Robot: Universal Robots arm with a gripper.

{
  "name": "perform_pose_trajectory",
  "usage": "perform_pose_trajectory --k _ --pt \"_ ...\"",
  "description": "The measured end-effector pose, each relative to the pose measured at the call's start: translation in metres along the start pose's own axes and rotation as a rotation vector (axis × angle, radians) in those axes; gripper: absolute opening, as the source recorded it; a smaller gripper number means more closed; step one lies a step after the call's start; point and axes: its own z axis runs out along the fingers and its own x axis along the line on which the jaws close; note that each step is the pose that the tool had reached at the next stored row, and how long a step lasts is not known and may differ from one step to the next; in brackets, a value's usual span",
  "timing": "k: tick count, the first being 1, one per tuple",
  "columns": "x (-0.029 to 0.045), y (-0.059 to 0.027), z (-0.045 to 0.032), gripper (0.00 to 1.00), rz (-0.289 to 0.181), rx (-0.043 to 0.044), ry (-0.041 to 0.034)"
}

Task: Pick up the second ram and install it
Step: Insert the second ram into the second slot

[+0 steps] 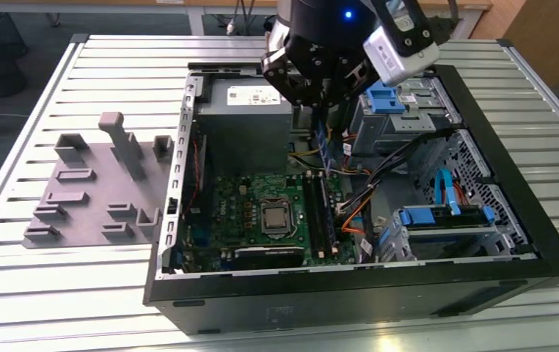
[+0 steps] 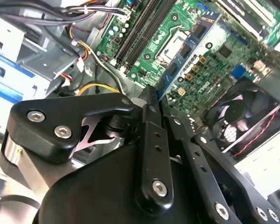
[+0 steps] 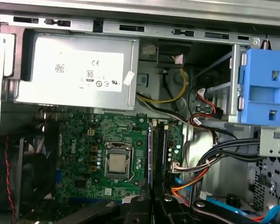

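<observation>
Mid-carry, by the look of it: holding the second ram (image 1: pixel 331 126), a thin green-blue circuit-board strip, clamped in the fingers of the black metal gripper (image 1: pixel 331 103), above the large square green motherboard (image 3: pixel 93 140), not yet seated. Probably calls for squaring over a long black slot (image 3: pixel 152 149).

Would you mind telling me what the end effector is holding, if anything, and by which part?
It seems to hold the second ram by its upper edge, the strip hanging below the end effector above the motherboard.
</observation>
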Motion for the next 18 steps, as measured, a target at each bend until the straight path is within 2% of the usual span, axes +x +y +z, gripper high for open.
perform_pose_trajectory --k 4,15,18 --pt "0.0000 0.0000 0.0006 0.14 0.051 0.0013 -0.0008" --pt "0.0000 0.0000 0.0007 0.14 0.053 0.0013 -0.0008" --pt "0.0000 0.0000 0.0007 0.14 0.051 0.0012 0.0023"
